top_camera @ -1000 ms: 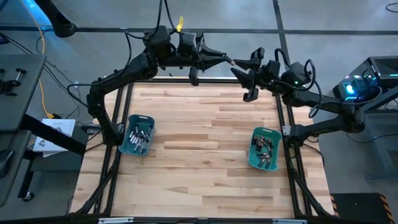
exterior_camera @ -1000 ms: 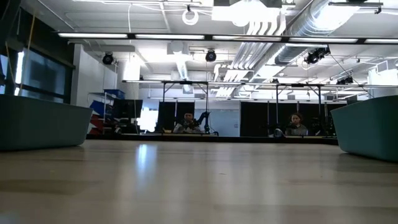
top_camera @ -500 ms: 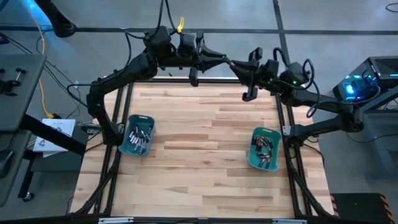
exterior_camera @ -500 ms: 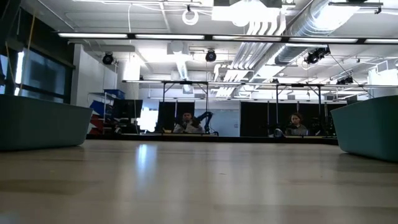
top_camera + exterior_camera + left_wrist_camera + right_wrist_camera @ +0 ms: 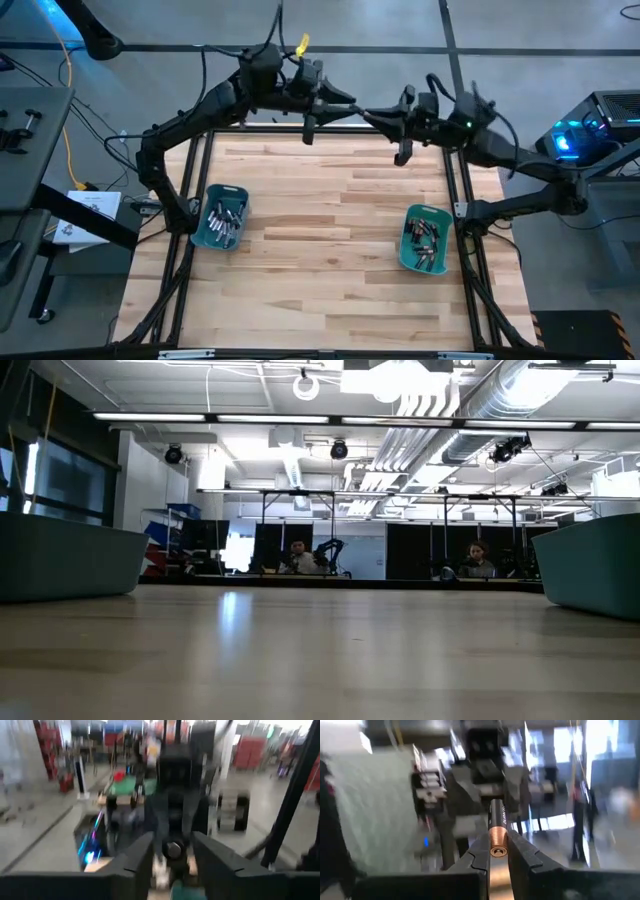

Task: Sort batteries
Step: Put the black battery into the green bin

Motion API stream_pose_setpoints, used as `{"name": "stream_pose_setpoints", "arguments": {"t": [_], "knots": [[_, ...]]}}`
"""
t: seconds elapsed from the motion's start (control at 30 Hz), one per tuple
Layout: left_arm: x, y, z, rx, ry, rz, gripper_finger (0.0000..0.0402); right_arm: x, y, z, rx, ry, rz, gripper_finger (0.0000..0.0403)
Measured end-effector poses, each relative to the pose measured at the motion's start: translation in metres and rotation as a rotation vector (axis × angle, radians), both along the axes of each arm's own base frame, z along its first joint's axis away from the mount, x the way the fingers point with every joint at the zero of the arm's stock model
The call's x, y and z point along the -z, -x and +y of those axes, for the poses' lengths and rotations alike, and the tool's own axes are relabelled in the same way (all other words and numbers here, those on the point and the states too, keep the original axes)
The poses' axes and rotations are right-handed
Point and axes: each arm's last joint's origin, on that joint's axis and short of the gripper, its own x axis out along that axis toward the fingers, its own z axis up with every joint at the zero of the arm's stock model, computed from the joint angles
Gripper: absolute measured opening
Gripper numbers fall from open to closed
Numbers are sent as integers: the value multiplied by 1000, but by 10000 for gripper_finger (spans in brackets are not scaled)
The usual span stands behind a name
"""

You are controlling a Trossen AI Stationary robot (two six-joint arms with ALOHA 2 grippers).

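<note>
1. Both arms are lifted up over the far edge of the wooden surface [image 5: 330, 230], and their tips meet in the air there.
2. The right end effector [image 5: 498, 854] is clenched on one battery [image 5: 496, 831]. The battery is dark with a copper-brown end, and it sits between the two dark fingers [image 5: 521, 854].
3. From above, the right end effector [image 5: 378, 117] points at the left arm's tip.
4. The left end effector [image 5: 172, 856] has its two fingers [image 5: 136, 857] apart. In the left wrist view a small round end shows in the gap between them, but the view is blurry and I cannot tell what it is.
5. From above, the left end effector [image 5: 348, 107] is just beside the right one, and I cannot tell if they touch.
6. A teal bin [image 5: 219, 216] sits near the left side of the surface. It has many batteries [image 5: 224, 219] in it.
7. Another teal bin [image 5: 424, 240] sits near the right side, well apart from the first. It holds a pile of batteries [image 5: 427, 243] too.
8. In the low view, a teal bin wall [image 5: 65, 565] shows at one edge and another teal bin wall [image 5: 592, 567] at the other.
9. Far behind the surface, two people [image 5: 478, 560] sit in the room.
</note>
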Motion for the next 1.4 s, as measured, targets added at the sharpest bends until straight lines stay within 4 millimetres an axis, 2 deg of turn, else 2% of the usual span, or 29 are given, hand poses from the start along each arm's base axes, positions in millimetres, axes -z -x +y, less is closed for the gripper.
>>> {"name": "stream_pose_setpoints", "arguments": {"t": [0.1, 0.2, 0.3, 0.37, 0.5, 0.63, 0.77, 1.0, 1.2, 1.3, 1.4], "knots": [[9, 6, 5, -26, -45, 102, 164, -5, 9, -3, 31, -116, 182, 20], [21, 7, 5, -59, -210, 228, 193, -8, 16, -8, 65, -250, 346, 20], [41, -7, -9, -82, -488, 369, 206, -5, 16, -16, 67, -391, 466, 20], [57, -24, -19, -123, -644, 461, 208, 2, 11, -21, 32, -487, 523, 20], [81, -53, -36, -213, -792, 561, 209, 18, -5, -30, 1, -588, 593, 20], [94, -70, -50, -353, -815, 610, 209, 28, -15, -34, 2, -634, 634, 20], [98, -72, -58, -390, -779, 628, 196, 30, -16, -35, 8, -662, 643, 20], [94, -70, -58, -443, -636, 592, 127, 30, -17, -35, 12, -684, 633, 20], [96, -69, -57, -439, -613, 607, 56, 30, -17, -35, 16, -684, 631, 20], [98, -68, -57, -436, -614, 616, 42, 30, -17, -35, 15, -686, 633, 24], [100, -69, -57, -438, -608, 623, 46, 31, -17, -35, 16, -681, 639, 27]]}}
